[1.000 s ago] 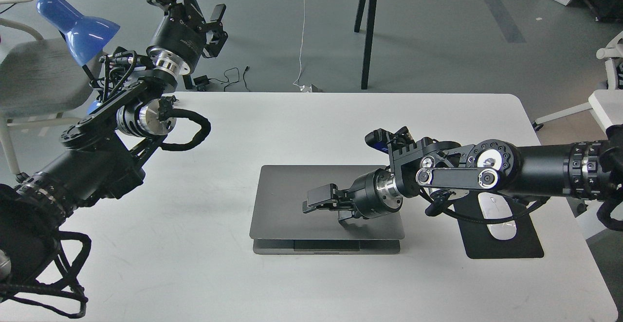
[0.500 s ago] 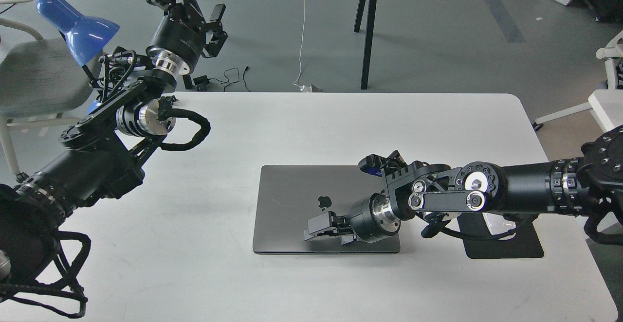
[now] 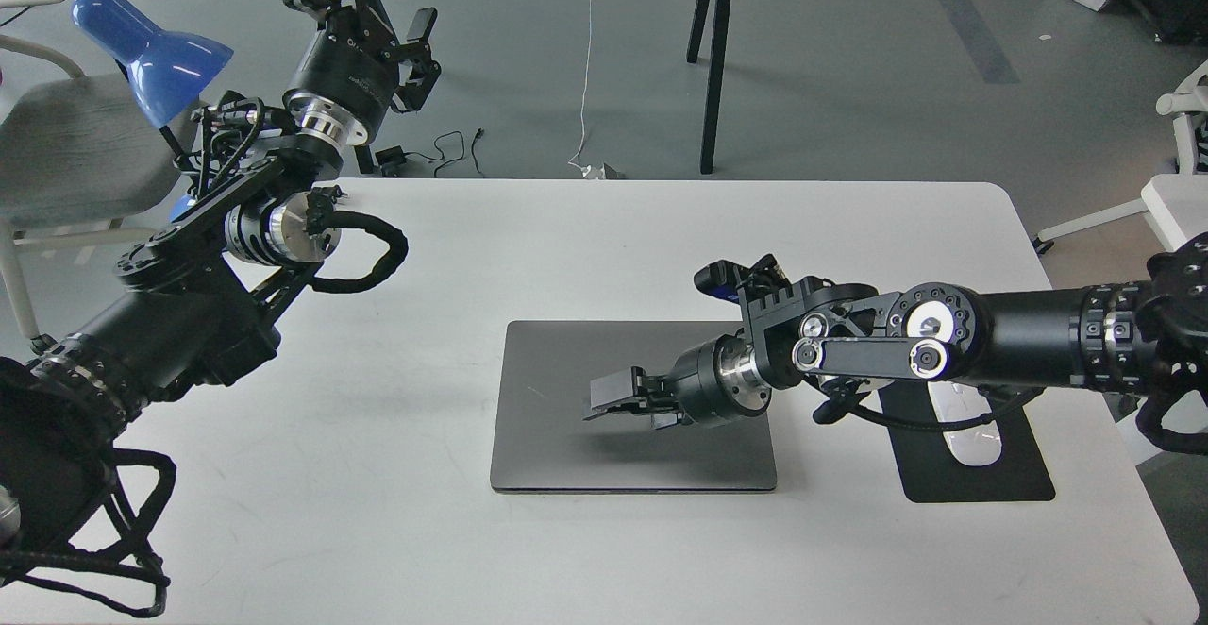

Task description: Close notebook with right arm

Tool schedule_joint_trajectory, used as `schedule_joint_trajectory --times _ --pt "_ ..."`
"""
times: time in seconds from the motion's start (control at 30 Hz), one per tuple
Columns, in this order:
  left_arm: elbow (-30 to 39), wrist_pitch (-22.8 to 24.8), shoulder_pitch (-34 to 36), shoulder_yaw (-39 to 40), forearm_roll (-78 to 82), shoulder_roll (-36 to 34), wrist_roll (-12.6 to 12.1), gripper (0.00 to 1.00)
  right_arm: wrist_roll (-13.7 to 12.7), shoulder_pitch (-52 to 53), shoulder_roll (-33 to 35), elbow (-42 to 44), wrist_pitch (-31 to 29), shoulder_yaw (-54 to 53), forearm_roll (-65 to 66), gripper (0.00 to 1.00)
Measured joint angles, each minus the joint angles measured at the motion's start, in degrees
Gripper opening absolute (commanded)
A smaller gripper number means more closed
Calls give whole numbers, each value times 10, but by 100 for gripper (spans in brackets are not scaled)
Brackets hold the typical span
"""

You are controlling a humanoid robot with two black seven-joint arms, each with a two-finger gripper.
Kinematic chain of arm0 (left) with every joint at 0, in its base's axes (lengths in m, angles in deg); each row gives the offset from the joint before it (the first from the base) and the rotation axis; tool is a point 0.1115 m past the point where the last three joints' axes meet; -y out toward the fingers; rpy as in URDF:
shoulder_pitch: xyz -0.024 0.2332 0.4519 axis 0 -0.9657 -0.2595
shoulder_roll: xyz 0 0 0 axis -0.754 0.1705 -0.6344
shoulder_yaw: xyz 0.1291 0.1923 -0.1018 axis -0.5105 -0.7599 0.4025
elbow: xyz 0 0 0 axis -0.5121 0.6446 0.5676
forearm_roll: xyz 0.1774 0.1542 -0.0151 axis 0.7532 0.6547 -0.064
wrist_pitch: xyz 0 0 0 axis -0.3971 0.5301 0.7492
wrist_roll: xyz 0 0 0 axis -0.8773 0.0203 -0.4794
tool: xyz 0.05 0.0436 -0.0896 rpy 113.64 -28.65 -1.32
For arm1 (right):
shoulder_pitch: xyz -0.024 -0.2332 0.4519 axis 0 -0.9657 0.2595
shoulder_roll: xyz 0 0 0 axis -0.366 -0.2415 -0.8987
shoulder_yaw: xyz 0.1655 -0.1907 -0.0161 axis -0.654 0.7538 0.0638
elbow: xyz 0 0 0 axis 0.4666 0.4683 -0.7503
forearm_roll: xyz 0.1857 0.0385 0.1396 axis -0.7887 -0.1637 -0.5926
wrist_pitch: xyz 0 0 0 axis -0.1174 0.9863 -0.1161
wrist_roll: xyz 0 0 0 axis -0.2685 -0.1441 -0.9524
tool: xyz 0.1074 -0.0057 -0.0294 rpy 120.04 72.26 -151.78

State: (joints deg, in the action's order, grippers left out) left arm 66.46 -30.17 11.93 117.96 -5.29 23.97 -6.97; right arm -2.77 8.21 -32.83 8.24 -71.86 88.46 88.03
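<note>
The notebook (image 3: 566,417) is a slim space-grey laptop lying in the middle of the white table (image 3: 604,247). Its lid is down flat on the base, and the logo is hidden behind my gripper. My right arm (image 3: 991,351) reaches in from the right, with the blue-marked camera module (image 3: 714,281) at its wrist. My right gripper (image 3: 609,398) hovers a little above the lid's centre, casts a shadow on it, and its fingers are together and hold nothing. My left gripper (image 3: 420,49) is raised beyond the table's far left corner, open and empty.
A black mouse pad (image 3: 981,474) with a white mouse (image 3: 972,436) lies right of the laptop, partly under my right arm. A blue desk lamp (image 3: 142,49) and a chair (image 3: 66,153) stand at the far left. Black table legs (image 3: 708,59) stand behind the table.
The lid went from slightly raised to fully flat under my right gripper. The gripper pushed down toward the front edge, then lifted off and moved back over the lid's centre.
</note>
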Motion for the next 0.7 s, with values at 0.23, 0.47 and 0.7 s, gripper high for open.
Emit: schedule_joint_trajectory --times 0.23,0.47,0.7 --pt "0 0 0 0 0 0 0 100 -1 23 64 14 2 -140 1 100" --pt "0 0 0 0 0 1 0 100 1 2 125 20 7 -295 -4 100" --pt "0 0 0 0 0 1 0 100 3 -116 132 34 20 -496 -12 100"
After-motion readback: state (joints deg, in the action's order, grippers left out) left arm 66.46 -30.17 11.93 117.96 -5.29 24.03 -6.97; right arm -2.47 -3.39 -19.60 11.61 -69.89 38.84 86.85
